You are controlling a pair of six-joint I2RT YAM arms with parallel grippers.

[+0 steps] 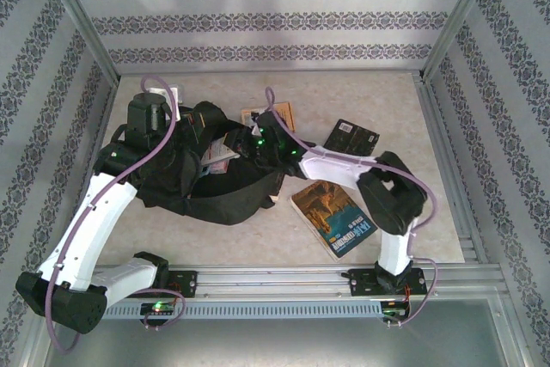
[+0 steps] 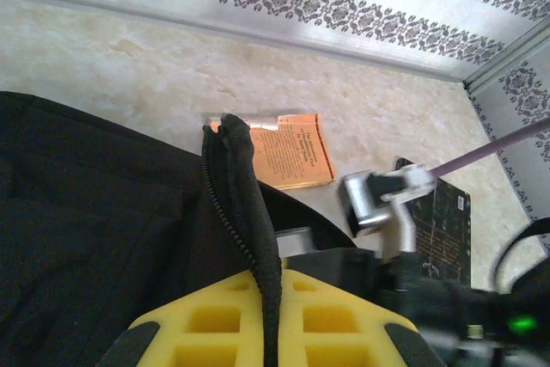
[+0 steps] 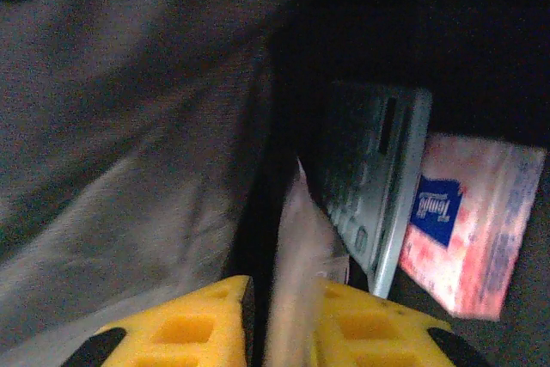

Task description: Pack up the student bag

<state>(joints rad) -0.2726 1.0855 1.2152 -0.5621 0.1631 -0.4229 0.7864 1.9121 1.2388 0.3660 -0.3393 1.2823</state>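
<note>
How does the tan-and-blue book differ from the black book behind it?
The tan-and-blue book looks larger than the black book. It lies nearer the table's front; the black book lies farther back. Its cover is pale; the black book's is dark. Both lie flat, closed.

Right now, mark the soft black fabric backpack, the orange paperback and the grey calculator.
soft black fabric backpack [image 2: 86,238]: left wrist view, side panel left of the zip.
orange paperback [image 2: 292,154]: left wrist view, middle of the printed cover.
grey calculator [image 3: 369,169]: right wrist view, keypad face.
</note>
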